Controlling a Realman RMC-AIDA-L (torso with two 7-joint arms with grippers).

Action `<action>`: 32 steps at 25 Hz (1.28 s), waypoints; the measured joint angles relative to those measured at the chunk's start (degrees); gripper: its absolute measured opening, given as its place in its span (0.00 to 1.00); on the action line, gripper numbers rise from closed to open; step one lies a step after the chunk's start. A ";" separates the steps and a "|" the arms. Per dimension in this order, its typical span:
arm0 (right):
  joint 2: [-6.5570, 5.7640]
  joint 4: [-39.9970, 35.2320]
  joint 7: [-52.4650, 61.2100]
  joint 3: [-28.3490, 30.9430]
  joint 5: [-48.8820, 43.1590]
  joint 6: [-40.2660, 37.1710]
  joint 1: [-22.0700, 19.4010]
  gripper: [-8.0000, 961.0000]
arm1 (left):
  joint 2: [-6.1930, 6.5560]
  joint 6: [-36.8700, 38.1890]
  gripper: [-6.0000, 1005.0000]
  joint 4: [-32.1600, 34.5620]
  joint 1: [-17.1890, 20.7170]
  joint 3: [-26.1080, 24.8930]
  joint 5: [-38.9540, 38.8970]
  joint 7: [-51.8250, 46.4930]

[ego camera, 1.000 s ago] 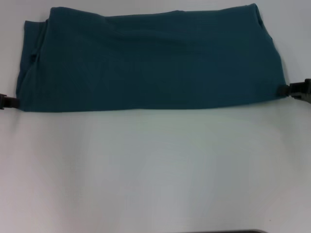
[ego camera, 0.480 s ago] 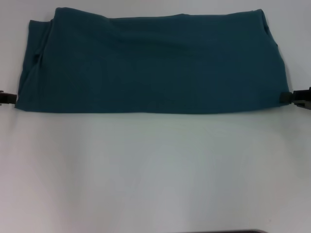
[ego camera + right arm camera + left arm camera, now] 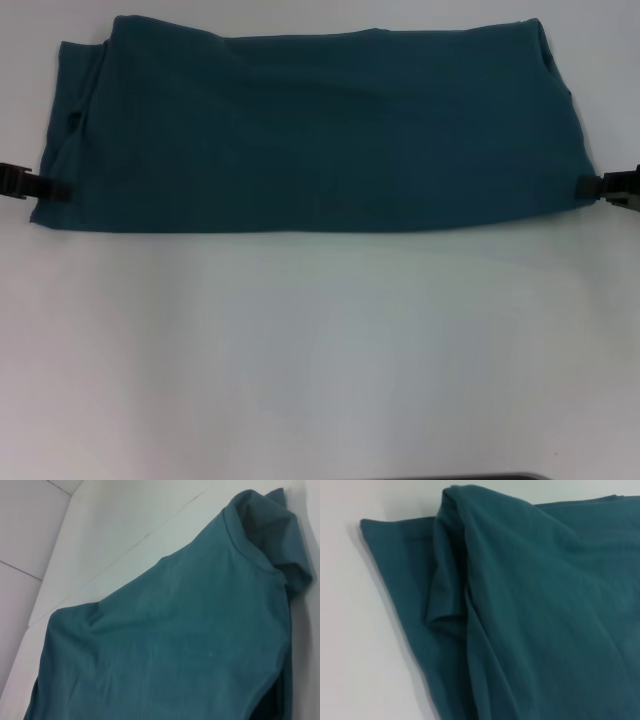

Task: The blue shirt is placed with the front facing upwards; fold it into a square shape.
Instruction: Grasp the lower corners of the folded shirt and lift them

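Note:
The blue shirt (image 3: 310,130) lies flat on the far half of the white table (image 3: 320,350) as a wide, plain teal rectangle with no lettering showing. Its near edge runs straight across. My left gripper (image 3: 42,187) reaches in from the left and touches the shirt's near left corner. At the near right corner, my right gripper (image 3: 592,184) meets the cloth's edge. The left wrist view shows bunched folds of the blue shirt (image 3: 530,610). In the right wrist view the blue shirt (image 3: 175,645) shows a hemmed edge and a turned-up corner.
White tabletop stretches from the shirt's near edge toward me. A dark strip (image 3: 480,477) shows at the very front edge of the head view. White wall panels (image 3: 30,525) stand beyond the table in the right wrist view.
My left gripper has moved inward to the shirt's left corner. My right gripper has shifted slightly farther away along the right edge. The shirt has stayed put.

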 joint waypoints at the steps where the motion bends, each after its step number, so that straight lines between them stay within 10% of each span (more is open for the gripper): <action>1: -0.07 0.00 0.00 -0.01 0.00 0.00 0.07 0.07 | 0.12 -0.20 0.22 0.57 -0.44 0.02 0.26 -0.18; 13: -0.61 -0.08 0.24 -0.03 0.00 0.07 0.56 0.07 | 0.16 -2.92 0.57 1.73 -1.95 0.08 3.34 -2.19; 32: -0.76 -0.09 0.53 0.07 -0.09 0.08 0.56 0.08 | -0.73 -4.89 0.55 3.62 -2.93 4.26 4.84 -3.11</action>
